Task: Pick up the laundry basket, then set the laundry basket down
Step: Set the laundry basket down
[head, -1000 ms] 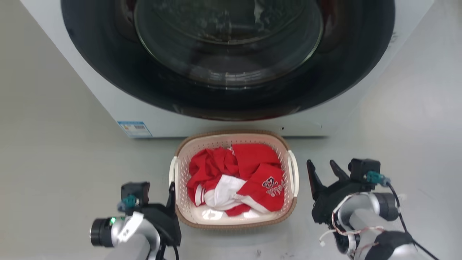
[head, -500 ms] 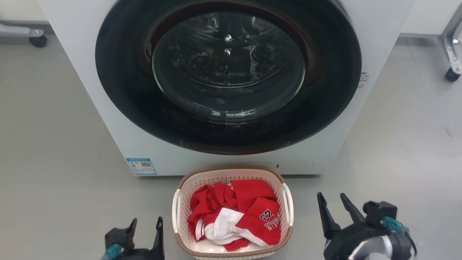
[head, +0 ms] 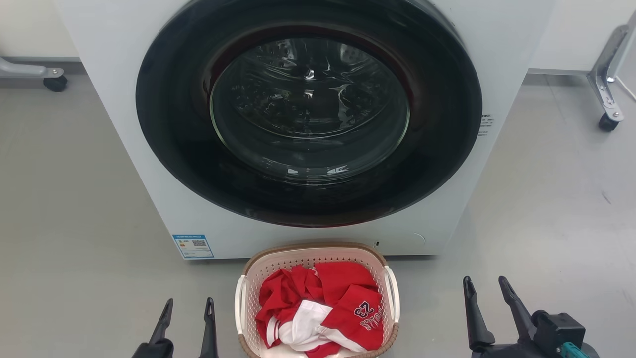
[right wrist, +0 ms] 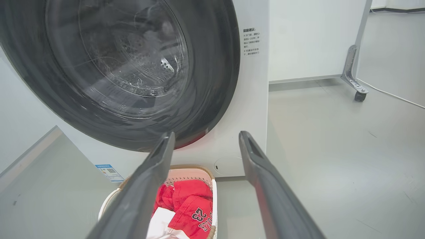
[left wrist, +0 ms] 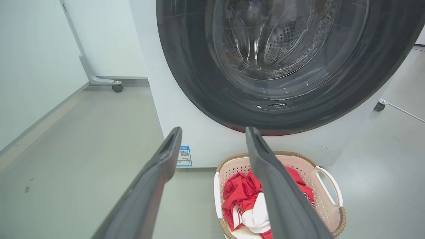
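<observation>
Seen from my head, a basket [head: 298, 259] stands on the grey floor [head: 74, 209], just in front of a white washer [head: 119, 124]. The basket sits at the bottom centre of this view, and its near end is cut off by the lower edge. It is cream, with small holes in its walls, a brown rim and a white handle on each short side, one on my left [head: 239, 308] and one on my right [head: 393, 298]. Inside lies a heap of red and white clothes [head: 343, 278]; one red piece bears the number 23.

The washer's round dark door [head: 308, 114], with a glass centre, takes up most of its front. A small blue and white label [head: 193, 246] sits at the lower left corner of that front.

My left fingers [head: 209, 328] rise from the bottom edge beside the basket's left handle, near it but not touching. They are spread apart with nothing between them. My right fingers [head: 474, 318] rise from the bottom edge, well to the right of the basket, also spread and empty.

From my left wrist, the basket shows at the lower right, partly behind one finger. From my right wrist, it shows at the lower left, again partly behind a finger.

A metal leg on a castor [head: 607, 122] stands far off to the right.
</observation>
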